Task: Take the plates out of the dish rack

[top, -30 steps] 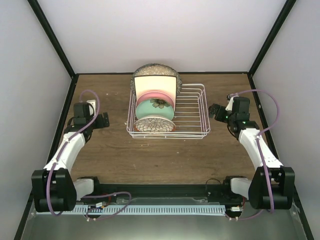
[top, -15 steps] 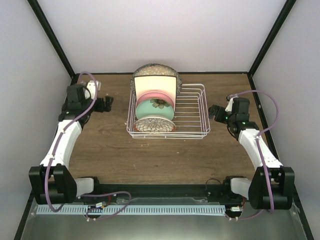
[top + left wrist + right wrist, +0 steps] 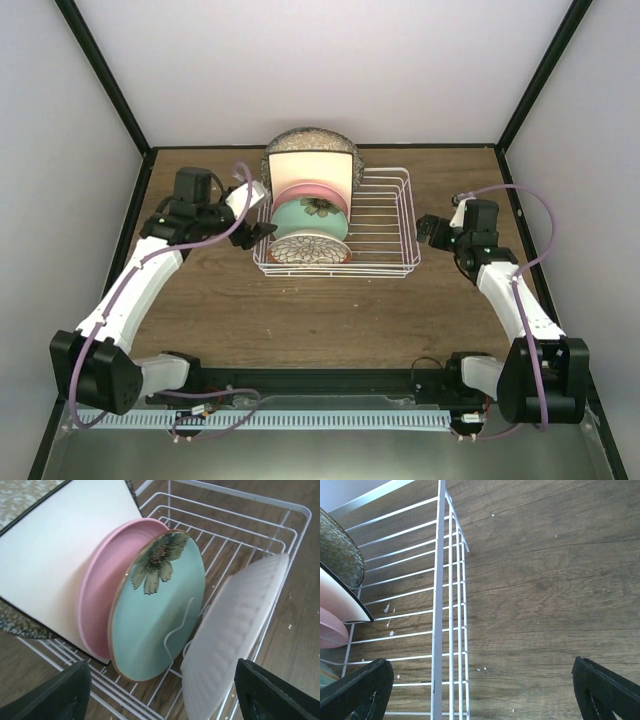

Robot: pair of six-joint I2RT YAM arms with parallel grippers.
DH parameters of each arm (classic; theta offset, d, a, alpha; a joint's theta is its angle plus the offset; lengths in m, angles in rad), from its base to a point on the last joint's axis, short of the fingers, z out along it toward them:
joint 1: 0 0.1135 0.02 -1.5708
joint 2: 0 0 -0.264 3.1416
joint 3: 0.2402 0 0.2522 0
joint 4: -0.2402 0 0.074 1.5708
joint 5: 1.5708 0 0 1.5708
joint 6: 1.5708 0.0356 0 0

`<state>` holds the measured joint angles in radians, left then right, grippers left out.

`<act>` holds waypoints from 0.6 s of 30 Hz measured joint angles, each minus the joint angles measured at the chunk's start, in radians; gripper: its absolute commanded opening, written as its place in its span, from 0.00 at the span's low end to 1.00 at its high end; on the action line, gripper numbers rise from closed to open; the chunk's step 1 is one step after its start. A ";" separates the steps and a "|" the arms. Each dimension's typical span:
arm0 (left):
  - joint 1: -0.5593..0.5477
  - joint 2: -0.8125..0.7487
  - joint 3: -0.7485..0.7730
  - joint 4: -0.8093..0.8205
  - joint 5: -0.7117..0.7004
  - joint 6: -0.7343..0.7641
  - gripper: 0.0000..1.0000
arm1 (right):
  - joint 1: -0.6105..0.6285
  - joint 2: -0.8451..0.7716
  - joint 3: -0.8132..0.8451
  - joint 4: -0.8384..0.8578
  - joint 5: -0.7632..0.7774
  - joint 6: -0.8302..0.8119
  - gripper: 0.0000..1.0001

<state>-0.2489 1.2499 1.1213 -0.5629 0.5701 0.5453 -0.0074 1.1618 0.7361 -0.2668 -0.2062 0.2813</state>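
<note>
The white wire dish rack point(image 3: 385, 228) stands mid-table. Several plates stand upright in its left half, back to front: speckled grey point(image 3: 310, 137), cream square point(image 3: 310, 168), pink point(image 3: 310, 190), mint-green with flower point(image 3: 312, 216), small floral point(image 3: 308, 250). My left gripper point(image 3: 262, 232) is open at the rack's left side. In the left wrist view it point(image 3: 160, 700) faces the mint plate point(image 3: 160, 615) and the small plate's white ribbed back point(image 3: 235, 640), touching neither. My right gripper point(image 3: 428, 228) is open and empty beside the rack's right rim point(image 3: 440, 605).
The rack's right half holds only bare wire point(image 3: 240, 500). Brown wooden table point(image 3: 545, 580) lies all around the rack. White walls with black corner posts close in the back and sides. The arm bases and cables are at the near edge.
My left arm has swung from the table's left side in to the rack's left edge, beside the plates. My right gripper has not moved.
</note>
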 measured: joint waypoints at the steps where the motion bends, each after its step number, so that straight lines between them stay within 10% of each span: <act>1: -0.008 -0.001 -0.003 -0.006 0.000 0.018 0.76 | 0.000 0.000 0.000 0.000 -0.001 0.000 1.00; 18: -0.140 0.074 -0.030 -0.007 -0.034 0.268 0.67 | 0.000 -0.018 -0.001 -0.004 0.003 0.001 1.00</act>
<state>-0.3889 1.3243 1.0912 -0.5701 0.5362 0.8135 -0.0074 1.1435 0.7353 -0.2707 -0.2035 0.2821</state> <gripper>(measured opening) 0.678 0.997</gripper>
